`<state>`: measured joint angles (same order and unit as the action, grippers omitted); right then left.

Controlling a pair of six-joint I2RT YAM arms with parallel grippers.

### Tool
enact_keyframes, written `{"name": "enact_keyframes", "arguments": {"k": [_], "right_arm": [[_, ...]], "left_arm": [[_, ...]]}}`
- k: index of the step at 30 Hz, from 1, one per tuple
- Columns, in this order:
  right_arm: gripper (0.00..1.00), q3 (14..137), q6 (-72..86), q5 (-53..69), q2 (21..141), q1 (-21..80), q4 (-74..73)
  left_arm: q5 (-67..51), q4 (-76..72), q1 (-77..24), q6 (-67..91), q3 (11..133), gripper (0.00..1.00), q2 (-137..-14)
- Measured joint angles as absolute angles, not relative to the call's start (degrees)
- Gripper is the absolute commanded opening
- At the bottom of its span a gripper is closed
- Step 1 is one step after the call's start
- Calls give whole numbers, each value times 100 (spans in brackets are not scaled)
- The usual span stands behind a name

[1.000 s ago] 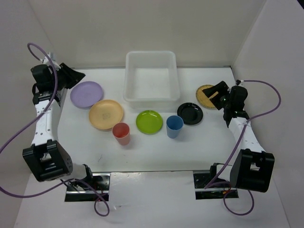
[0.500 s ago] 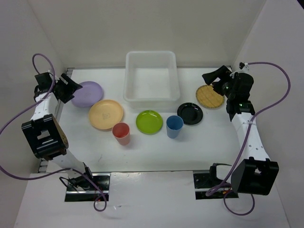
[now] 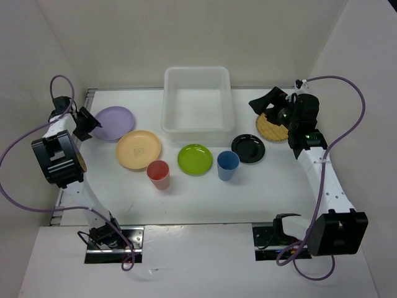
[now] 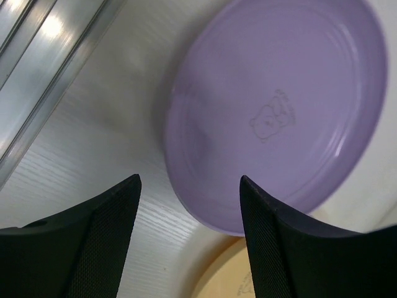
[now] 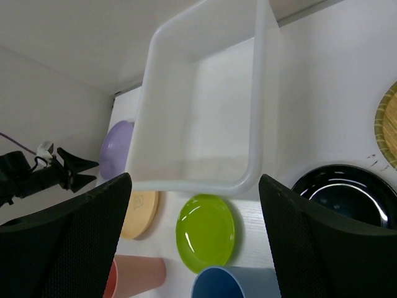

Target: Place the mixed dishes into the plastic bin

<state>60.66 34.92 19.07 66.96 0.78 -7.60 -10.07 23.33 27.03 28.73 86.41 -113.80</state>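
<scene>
The plastic bin (image 5: 262,112) is looking translucent and smooth. The black plate (image 5: 345,198) is gleaming glossy. The lavender plate (image 4: 279,112) is showing a smooth, softly shining face, and the woven disc (image 5: 388,127) is appearing rough.

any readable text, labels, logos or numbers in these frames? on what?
No readable words or numbers in any view.
lavender plate: only an embossed bear-like figure, no lettering.
peach-orange plate: faint centre mark, too small to read.
</scene>
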Motion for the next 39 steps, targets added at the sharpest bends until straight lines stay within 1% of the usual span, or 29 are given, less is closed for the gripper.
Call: {"name": "enact_keyframes", "arguments": {"k": [4,8,12,17,18,19,21,23,24,25,28,29,30,36,39], "right_arm": [[88,6180,3439,1859,6696,78,-843],[88,6189,3417,1820,6696,78,-880],[88,6195,3395,1809,6696,78,-913],[88,6270,3350,1758,6707,78,-1070],[88,6294,3343,1754,6707,78,-1087],[88,6316,3334,1747,6707,78,-1098],[88,6355,3330,1730,6707,78,-1122],[88,6375,3330,1715,6707,78,-1129],[88,6375,3330,1715,6707,78,-1129],[88,6377,3332,1710,6707,78,-1131],[88,6377,3332,1680,6705,78,-1184],[88,6377,3330,1673,6705,78,-1210],[88,6377,3319,1662,6705,78,-1247],[88,6429,3288,1621,6700,78,-1391],[88,6466,3286,1592,6681,78,-1404]], "left_arm": [[-867,2427,2711,2860,8661,69,-11616],[-801,2445,2714,2860,8790,62,-11793],[-751,2443,2714,2842,8978,59,-11994],[-729,2438,2714,2818,8995,48,-12090],[-729,2438,2714,2821,9002,42,-12119],[-731,2438,2714,2814,9004,39,-12143],[-729,2443,2714,2738,9004,36,-12184],[-727,2445,2714,2694,9008,36,-12204],[-725,2443,2714,2685,9021,34,-12208],[-720,2445,2714,2665,9043,27,-12223],[-709,2440,2707,2532,9168,13,-12291],[-707,2440,2703,2510,9201,3,-12300],[-716,2434,2703,2488,9231,0,-12300],[-821,2359,2703,2414,9247,0,-12245],[-816,2423,2703,2401,9214,0,-12003]]}}
